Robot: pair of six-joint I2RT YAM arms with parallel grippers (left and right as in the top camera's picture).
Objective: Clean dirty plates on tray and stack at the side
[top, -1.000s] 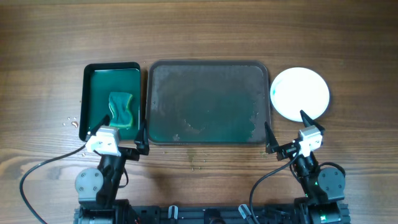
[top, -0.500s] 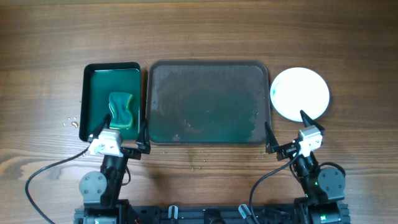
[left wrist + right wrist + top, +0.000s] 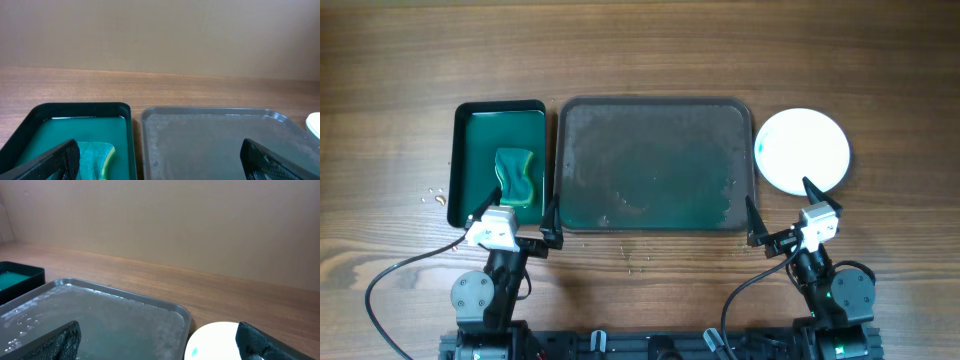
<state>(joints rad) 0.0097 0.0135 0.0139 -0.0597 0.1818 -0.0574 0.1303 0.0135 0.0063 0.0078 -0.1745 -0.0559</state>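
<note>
**A:** If asking about jaws: spread wide on the left gripper (image 3: 518,200) and the right gripper (image 3: 780,195) alike, gripping nothing.

**B:** And the plates (image 3: 803,150)?

**A:** Off the tray (image 3: 650,110), resting on the table (image 3: 640,50) just right of it (only one white disc visible from above, teal smear at its left rim).

**B:** Tray itself?

**A:** Lies mid-table, dark grey, wet, filmed with teal. Sits right beside a green tray (image 3: 500,106) holding a sponge (image 3: 517,175).
</note>
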